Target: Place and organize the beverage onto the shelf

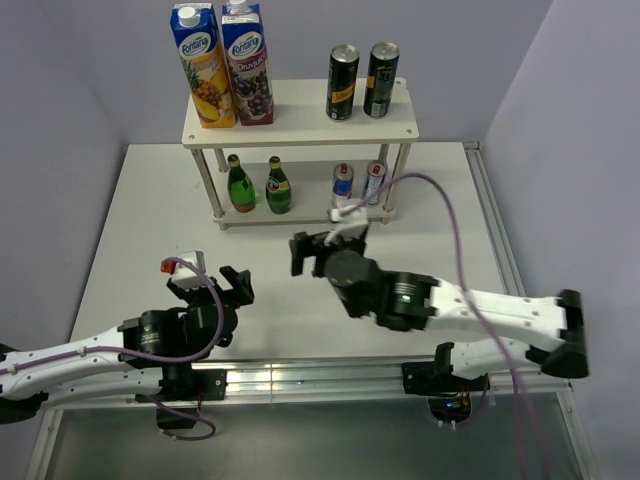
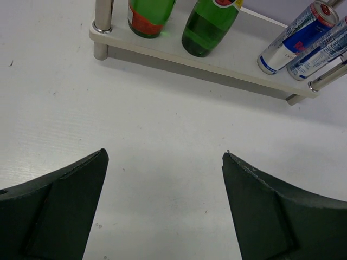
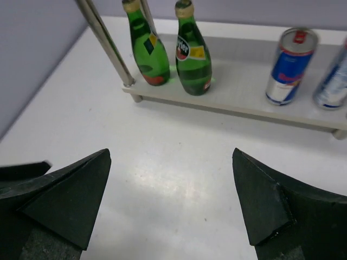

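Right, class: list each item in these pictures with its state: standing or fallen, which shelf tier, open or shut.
Green bottles: upright, lower tier of the shelf.
Silver-blue cans: upright, lower tier.
Dark cans: upright, upper tier.
Juice cartons: upright, upper tier.
Left end effector: open, empty.
Right end effector: open, empty.

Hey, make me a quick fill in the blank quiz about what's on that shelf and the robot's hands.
The green bottles stand on the shelf's ____ tier.
Beside the juice cartons stand ____ dark cans.
The left hand and right hand are both empty and ____.
Missing: lower, two, open.
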`<state>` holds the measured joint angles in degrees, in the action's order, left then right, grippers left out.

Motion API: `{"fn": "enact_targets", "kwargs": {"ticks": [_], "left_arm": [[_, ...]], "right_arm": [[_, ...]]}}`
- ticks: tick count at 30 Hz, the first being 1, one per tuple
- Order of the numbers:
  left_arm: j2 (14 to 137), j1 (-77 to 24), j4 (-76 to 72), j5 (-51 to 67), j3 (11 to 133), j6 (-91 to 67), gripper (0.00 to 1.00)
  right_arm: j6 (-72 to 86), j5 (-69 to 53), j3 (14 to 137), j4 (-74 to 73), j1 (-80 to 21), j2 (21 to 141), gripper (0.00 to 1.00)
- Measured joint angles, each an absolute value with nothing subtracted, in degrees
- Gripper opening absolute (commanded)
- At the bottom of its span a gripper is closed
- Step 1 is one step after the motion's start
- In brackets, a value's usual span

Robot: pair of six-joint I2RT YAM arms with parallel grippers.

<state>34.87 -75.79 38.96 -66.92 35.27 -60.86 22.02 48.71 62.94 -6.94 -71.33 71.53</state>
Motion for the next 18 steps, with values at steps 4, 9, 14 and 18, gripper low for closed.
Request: {"fn": "enact_targets", "kwargs": {"ticks": [4, 9, 14, 18], "left_arm": [[35.6, -75.8, 40.5, -67.1, 38.7, -59.9, 0.93], [36.7, -75.9, 36.1, -65.5, 49.8, -50.1, 0.93], [37.0, -76.0, 30.3, -64.8, 58.7, -40.0, 0.94], [36.8, -76.0, 27.5, -64.2, 59.1, -32.9, 0.95]], "right_arm": [[23.4, 54.8, 62.4, -15.2, -77.3, 55.9, 1.00], [20.8, 59.4, 63.5, -17.6, -77.3, 42.7, 1.00], [19.6, 61.1, 64.1, -20.6, -77.3, 39.5, 1.00], [19.7, 60.6, 62.2, -23.7, -77.3, 38.6, 1.00]]}}
